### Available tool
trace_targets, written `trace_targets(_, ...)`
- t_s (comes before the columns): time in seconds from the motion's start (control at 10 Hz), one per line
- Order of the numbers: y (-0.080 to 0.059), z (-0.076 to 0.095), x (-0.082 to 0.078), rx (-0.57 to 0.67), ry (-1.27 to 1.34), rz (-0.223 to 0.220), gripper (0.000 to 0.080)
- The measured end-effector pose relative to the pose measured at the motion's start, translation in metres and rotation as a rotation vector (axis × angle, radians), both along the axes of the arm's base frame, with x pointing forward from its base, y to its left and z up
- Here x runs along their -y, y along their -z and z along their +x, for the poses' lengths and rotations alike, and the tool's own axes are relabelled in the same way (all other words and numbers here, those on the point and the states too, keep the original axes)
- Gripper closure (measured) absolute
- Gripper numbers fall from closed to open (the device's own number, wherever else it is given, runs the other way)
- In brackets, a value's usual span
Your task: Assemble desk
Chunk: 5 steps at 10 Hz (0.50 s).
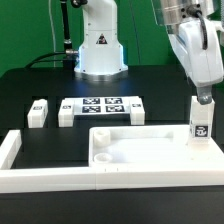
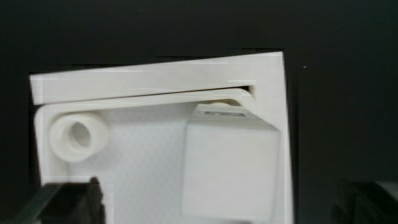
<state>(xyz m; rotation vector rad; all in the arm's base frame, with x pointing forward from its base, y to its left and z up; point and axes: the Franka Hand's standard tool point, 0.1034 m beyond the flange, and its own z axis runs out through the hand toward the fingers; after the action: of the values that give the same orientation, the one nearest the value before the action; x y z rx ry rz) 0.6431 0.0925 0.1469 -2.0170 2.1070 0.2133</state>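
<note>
The white tray-like tabletop [image 1: 130, 147] lies at the front on the black table. A short white leg with a tag [image 1: 200, 121] stands upright in the tabletop's corner at the exterior view's right. My gripper [image 1: 203, 98] is just above that leg. In the wrist view the leg [image 2: 231, 160] runs between my two dark fingers [image 2: 80, 200], which stand wider than it, clear of both its sides. The gripper [image 2: 231, 205] is open. The tabletop's rim corner [image 2: 160, 80] and a round socket [image 2: 75, 136] show there too.
The marker board [image 1: 100, 104] lies behind the tabletop. Loose white legs lie by it [image 1: 38, 113], [image 1: 66, 112], [image 1: 135, 112]. Long white border bars run along the front [image 1: 100, 181] and the exterior view's left [image 1: 10, 150]. The robot base [image 1: 100, 50] is at the back.
</note>
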Motion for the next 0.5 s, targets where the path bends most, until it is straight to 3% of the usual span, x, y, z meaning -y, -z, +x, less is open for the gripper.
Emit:
trace_targets(0.2,-0.019,-0.014,0.002,0.06,-0.186,-0.005,0.015)
trace_targets(0.4,-0.018,-0.018,-0.004,0.122,-0.507,-0.049,0.015)
trace_targets(0.5,-0.018,-0.018,-0.003,0.129,-0.535,-0.049,0.015)
